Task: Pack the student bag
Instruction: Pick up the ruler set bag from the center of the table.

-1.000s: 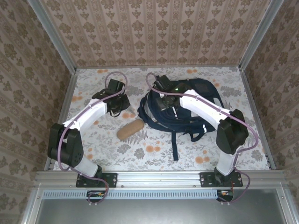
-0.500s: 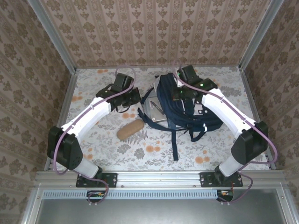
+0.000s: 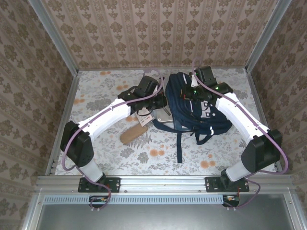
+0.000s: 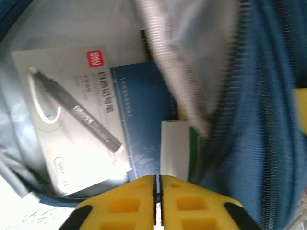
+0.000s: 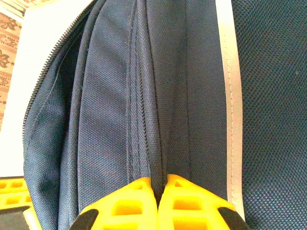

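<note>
Red-logo pen box point(image 4: 72, 124) inside student bag point(image 4: 249, 143)

The student bag point(image 3: 194, 117) is a large navy-blue fabric backpack with white reflective stripes. One dark strap trails back toward the arm bases. The bag lies directly beneath the right gripper point(image 3: 189, 94), whose closed fingers pinch a raised fold of navy fabric beside a zipper seam. The main opening gapes toward the left gripper point(image 3: 152, 103), just ahead of its fingertips, exposing pale grey lining.
</note>
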`<state>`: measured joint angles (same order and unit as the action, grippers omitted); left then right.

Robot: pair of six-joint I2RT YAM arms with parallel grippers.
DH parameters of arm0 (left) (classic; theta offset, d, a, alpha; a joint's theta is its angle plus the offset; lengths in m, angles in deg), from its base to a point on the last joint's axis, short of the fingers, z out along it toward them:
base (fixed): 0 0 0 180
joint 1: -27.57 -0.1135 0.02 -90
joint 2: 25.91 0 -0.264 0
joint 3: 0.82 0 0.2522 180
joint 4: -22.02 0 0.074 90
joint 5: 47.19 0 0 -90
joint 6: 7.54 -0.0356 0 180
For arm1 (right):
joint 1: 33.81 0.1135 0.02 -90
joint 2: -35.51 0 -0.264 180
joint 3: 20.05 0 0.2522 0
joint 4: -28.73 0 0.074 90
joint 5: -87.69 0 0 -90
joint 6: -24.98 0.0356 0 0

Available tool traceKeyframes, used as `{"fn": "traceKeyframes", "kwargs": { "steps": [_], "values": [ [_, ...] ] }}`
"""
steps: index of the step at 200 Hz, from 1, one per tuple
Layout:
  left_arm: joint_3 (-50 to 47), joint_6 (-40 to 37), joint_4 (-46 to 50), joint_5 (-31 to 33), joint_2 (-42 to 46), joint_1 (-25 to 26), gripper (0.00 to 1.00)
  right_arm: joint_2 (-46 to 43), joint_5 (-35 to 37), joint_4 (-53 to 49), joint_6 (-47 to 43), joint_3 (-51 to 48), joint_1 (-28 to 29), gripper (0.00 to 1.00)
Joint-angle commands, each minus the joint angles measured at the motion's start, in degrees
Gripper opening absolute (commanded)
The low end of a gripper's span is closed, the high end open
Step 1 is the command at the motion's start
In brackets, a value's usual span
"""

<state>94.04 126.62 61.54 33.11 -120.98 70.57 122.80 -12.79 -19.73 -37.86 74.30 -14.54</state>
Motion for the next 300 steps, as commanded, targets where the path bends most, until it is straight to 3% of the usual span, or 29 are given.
{"fn": "traceKeyframes", "kwargs": {
  "steps": [1, 14, 37, 47, 67, 92, 133, 152, 212, 234, 283, 300],
  "values": [
    [-2.5, 1.0, 1.3, 2.1, 3.1, -2.5, 0.22, -2.2, -1.3, 3.6, 1.4, -0.4, -0.5, 0.00],
    [-4.8, 1.2, 2.0, 3.4, 4.8, -4.2, 0.33, -2.1, -1.8, 3.6, 1.6, -0.7, -0.5, 0.00],
    [-10.1, 2.1, 2.4, 4.4, 7.3, -8.2, 0.40, -1.9, -2.9, 5.4, 1.8, -0.9, -0.5, 0.00],
    [-12.7, 3.0, 2.0, 4.4, 7.9, -10.1, 0.49, -1.6, -3.2, 5.4, 1.9, -0.9, -0.4, 0.00],
    [-18.8, 5.1, -2.4, 1.2, 8.0, -13.7, 0.57, -1.5, -3.5, 5.3, 1.8, -0.7, -0.3, 0.00],
    [-24.6, 8.4, -9.6, -2.2, 6.2, -16.5, 0.75, -1.4, -3.7, 5.2, 1.7, -0.5, -0.3, 0.00],
    [-30.5, 13.2, -23.6, -7.0, 1.3, -19.8, 0.80, -1.1, -3.8, 4.9, 1.7, -0.4, 0.0, 0.00],
    [-32.7, 15.6, -31.8, -9.2, -0.8, -20.3, 0.77, -1.2, -3.8, 4.8, 1.7, -0.4, 0.1, 0.00],
    [-33.5, 19.7, -44.2, -12.7, -6.6, -20.0, 0.65, -0.6, -3.5, 4.5, 1.4, -0.1, 0.1, 0.00],
    [-33.6, 21.4, -48.1, -13.1, -7.8, -19.6, 0.53, -0.2, -3.7, 4.3, 1.4, 0.2, 0.1, 0.00],
    [-31.1, 21.1, -47.2, -12.4, -7.9, -19.3, 0.09, 0.3, -3.8, 4.2, 1.6, 0.8, 0.1, 0.00],
    [-29.9, 19.3, -43.4, -11.8, -5.9, -18.9, 0.03, 0.3, -3.6, 4.2, 1.4, 1.0, 0.1, 0.00]
  ]
}}
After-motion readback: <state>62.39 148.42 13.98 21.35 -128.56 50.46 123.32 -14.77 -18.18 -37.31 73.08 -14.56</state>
